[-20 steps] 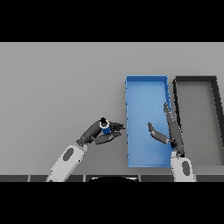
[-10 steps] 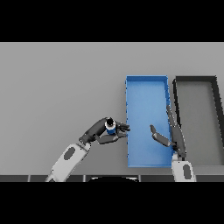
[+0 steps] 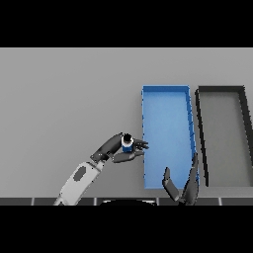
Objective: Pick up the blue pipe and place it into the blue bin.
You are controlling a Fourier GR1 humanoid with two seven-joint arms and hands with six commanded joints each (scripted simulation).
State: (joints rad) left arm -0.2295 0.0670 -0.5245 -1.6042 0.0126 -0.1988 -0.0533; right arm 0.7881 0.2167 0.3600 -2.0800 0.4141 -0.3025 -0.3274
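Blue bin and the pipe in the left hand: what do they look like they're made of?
Blue bin: probably moulded plastic, judging by its uniform matte blue, thin straight walls and lack of shine. Blue pipe: a short blue body with a pale ring and dark top, possibly plastic or painted metal; too small to tell. The left hand curls round it.

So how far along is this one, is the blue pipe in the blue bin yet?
Not yet. Done: the left hand has its fingers curled round the small blue pipe. In hand: the pipe sits just outside the left wall of the blue rectangular bin, whose floor shows nothing in it. Left: carry it over the wall and release. The right hand shows open at the bin's near end, beside the dark grey bin.
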